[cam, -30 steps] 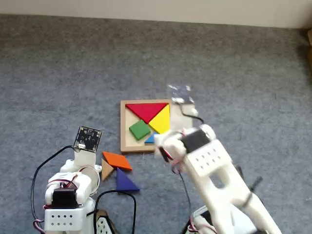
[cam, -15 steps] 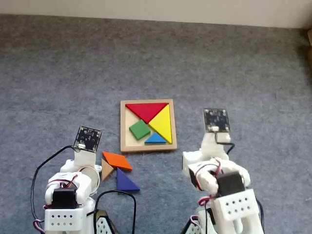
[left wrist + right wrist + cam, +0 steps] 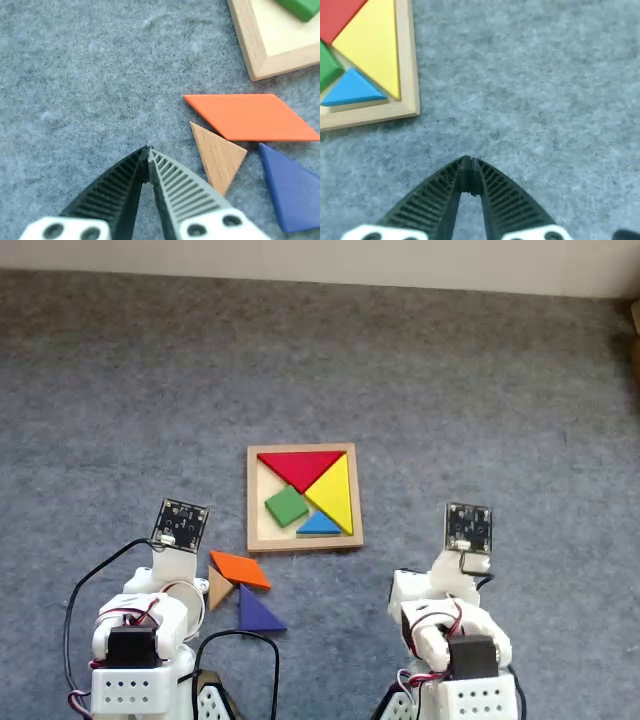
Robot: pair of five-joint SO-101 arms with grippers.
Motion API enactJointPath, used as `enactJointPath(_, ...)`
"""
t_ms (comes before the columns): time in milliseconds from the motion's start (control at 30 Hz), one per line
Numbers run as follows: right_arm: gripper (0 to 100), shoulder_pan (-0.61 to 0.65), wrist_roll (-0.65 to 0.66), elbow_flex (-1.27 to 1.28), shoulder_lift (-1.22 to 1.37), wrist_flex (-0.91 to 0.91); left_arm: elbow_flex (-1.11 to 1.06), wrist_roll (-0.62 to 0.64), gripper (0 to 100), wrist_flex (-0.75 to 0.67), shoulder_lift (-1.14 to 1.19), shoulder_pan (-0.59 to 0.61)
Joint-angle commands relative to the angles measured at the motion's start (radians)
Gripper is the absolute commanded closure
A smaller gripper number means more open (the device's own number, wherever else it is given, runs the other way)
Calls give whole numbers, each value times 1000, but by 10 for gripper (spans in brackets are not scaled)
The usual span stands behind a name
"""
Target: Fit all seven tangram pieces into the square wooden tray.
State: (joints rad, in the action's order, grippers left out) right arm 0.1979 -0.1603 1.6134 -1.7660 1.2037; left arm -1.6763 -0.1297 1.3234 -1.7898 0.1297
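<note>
The square wooden tray (image 3: 254,498) lies mid-table and holds a red triangle (image 3: 297,468), a yellow triangle (image 3: 334,494), a green square (image 3: 287,507) and a small light-blue triangle (image 3: 319,524). Outside it, near its front left corner, lie an orange parallelogram (image 3: 240,570), a tan triangle (image 3: 219,587) and a dark blue triangle (image 3: 257,612). My left gripper (image 3: 148,150) is shut and empty over the carpet, just beside the tan triangle (image 3: 217,157) and orange parallelogram (image 3: 252,117). My right gripper (image 3: 466,161) is shut and empty over bare carpet, off the tray's (image 3: 395,114) front right corner.
Grey carpet covers the whole table. Both arm bases (image 3: 130,660) (image 3: 455,665) sit at the front edge, folded back. Black cables (image 3: 240,640) run near the dark blue triangle. A pale wall strip (image 3: 320,260) borders the far side.
The right arm has pulled back from over the tray's right side to its folded pose at the front right. The left arm and all pieces stayed put.
</note>
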Motion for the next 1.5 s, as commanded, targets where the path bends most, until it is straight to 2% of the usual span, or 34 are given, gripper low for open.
enactJointPath(0, 990, -15, 14, 39, -76, -21, -19, 2, 993, 3, -24, 18)
enactJointPath(133, 990, -15, 14, 56, -47, -24, 22, -40, 993, 2, -25, 124)
enactJointPath(267, 990, -15, 14, 93, -47, -24, 183, -330, 994, 2, -25, 220)
enactJointPath(333, 990, -15, 14, 122, -47, -25, 259, -414, 994, -25, -25, 260)
enactJointPath(467, 990, -15, 14, 147, -47, -25, 315, -408, 992, -127, -22, 291)
enactJointPath(700, 990, -15, 14, 157, -47, -39, 440, -427, 992, -98, -4, 288)
enactJointPath(833, 990, -15, 14, 157, -47, -39, 532, -503, 992, -51, 111, 214)
enactJointPath(1033, 990, -15, 14, 157, -47, -39, 611, -511, 990, -48, 403, 50)
enactJointPath(1133, 990, -15, 14, 157, -47, -39, 616, -548, 921, -55, 541, -28)
enactJointPath(1267, 990, -15, 14, 157, -47, -39, 615, -454, 829, -207, 700, -81)
enactJointPath(1467, 990, -15, 14, 157, -47, -39, 616, -410, 825, -436, 889, -142)
